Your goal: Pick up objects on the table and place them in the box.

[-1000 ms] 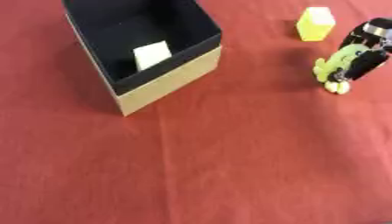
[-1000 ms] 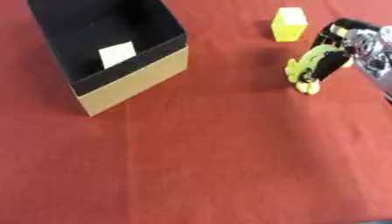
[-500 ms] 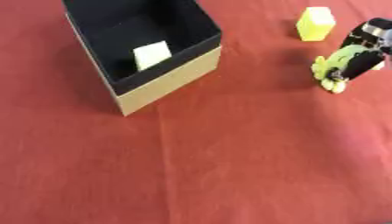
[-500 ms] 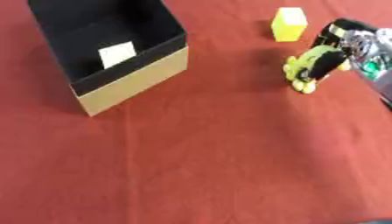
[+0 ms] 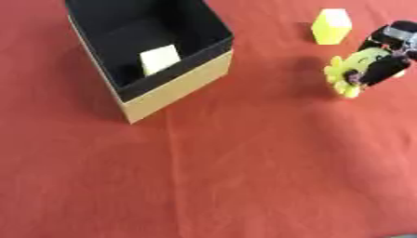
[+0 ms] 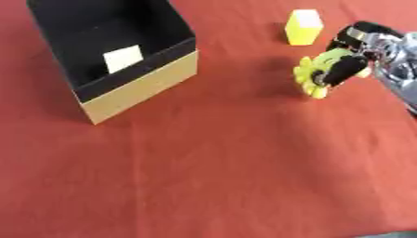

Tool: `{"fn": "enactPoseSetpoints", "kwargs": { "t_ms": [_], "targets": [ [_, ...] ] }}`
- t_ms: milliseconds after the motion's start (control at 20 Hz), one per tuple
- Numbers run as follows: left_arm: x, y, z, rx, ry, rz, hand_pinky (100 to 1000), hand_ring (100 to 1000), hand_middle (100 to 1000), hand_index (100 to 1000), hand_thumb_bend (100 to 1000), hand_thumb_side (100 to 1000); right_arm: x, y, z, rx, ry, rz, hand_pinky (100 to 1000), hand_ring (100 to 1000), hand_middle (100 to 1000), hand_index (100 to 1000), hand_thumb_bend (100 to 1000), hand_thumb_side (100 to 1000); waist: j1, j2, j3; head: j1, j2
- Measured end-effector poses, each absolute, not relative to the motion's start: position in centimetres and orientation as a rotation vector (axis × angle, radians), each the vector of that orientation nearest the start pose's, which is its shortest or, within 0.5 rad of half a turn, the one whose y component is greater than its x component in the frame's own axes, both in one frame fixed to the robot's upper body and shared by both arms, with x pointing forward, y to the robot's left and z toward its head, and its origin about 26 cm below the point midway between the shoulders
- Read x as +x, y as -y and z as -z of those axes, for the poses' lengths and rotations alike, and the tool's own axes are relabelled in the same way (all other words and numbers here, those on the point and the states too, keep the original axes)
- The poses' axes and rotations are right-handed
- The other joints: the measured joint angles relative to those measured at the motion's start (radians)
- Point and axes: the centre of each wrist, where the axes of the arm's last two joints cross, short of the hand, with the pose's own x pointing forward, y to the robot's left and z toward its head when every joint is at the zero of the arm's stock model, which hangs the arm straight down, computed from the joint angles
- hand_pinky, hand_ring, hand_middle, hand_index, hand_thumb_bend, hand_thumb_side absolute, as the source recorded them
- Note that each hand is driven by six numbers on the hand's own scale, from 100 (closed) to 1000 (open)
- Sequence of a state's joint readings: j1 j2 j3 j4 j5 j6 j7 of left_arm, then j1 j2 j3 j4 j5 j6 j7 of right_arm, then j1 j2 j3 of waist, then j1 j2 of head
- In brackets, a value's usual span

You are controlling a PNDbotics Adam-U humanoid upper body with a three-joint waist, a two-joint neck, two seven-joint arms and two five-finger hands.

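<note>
An open box [image 5: 175,81] with black inner walls and a tan outside stands at the upper left on the red cloth; a pale yellow block lies inside it. My right hand [image 6: 358,51] comes in from the right edge, its fingers curled round a yellow-green lumpy object [image 6: 316,73] held just above the cloth. A yellow block [image 6: 303,27] stands upright on the cloth just behind the hand. My left hand shows in no view.
Red cloth [image 5: 244,176] covers the whole table, with a faint crease running down from the box's near corner. The silver forearm [image 6: 400,74] lies along the right edge.
The right hand with the yellow-green object has shifted slightly leftward, away from the right edge. The box and the yellow block have not moved.
</note>
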State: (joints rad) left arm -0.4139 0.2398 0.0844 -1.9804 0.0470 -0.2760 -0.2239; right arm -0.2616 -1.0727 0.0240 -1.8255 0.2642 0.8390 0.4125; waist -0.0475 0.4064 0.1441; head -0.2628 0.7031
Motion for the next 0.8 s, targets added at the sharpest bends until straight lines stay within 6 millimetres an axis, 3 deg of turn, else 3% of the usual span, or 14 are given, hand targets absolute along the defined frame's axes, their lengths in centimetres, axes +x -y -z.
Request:
{"fn": "enactPoseSetpoints", "kwargs": {
  "t_ms": [800],
  "targets": [
    [31.1, -25.8, -22.5, 0.015, -3.559, -0.726, 475, 594, 687, 585, 100, 568, 28.0, 34.6, -29.9, -1.046, 1.098, -0.905, 555, 561, 509, 617, 184, 100, -0.031, -0.047, 0.001, 0.032, 0.016]
  ]
}}
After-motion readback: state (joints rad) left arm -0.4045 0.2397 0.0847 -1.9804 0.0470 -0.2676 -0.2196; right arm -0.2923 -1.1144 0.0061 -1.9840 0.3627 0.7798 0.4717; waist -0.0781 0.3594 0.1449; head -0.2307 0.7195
